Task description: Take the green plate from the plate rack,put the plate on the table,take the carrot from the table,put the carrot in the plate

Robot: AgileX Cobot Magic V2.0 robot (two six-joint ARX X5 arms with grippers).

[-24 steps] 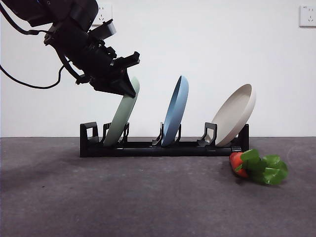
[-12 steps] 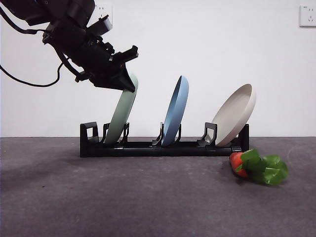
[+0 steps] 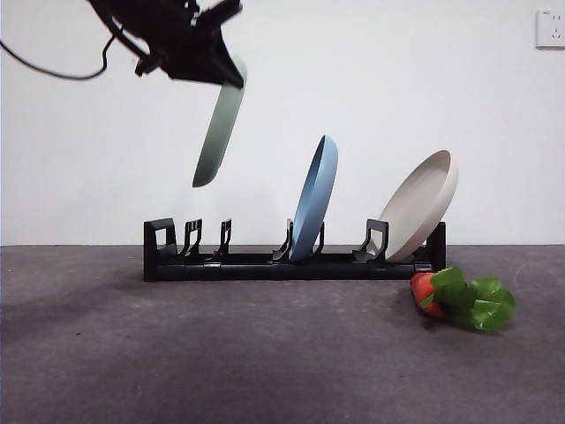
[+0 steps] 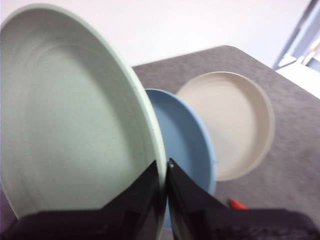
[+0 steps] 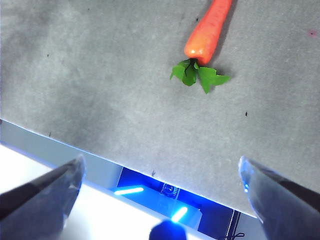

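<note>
Left gripper (image 3: 231,72): we see its two black jaws pinched shut on the upper rim of the green plate, one jaw on each face of the rim, high at the top of the front view.

Green plate (image 3: 219,124): it hangs tilted below the left gripper, clear of the plate rack, touching nothing else. In the left wrist view its pale green face (image 4: 75,125) fills the space just past the jaws.

Plate rack (image 3: 265,262): it sits on the table well below the left gripper. The slots directly under the hanging plate hold nothing.

Blue plate (image 3: 314,196): it leans in the middle slots of the rack, below the gripper and to the side, just behind the green plate in the left wrist view (image 4: 192,145).

Beige plate (image 3: 419,205): it leans in the end slots, farthest from the left gripper.

Right gripper (image 5: 160,187): we see its jaws spread wide apart, holding nothing, above the table edge.

Carrot (image 3: 461,296): it lies on the table (image 3: 221,353) just beside the beige plate's end of the rack, well away from the left gripper. In the right wrist view it lies ahead of the parted jaws (image 5: 205,37), leaves pointing toward them.
</note>
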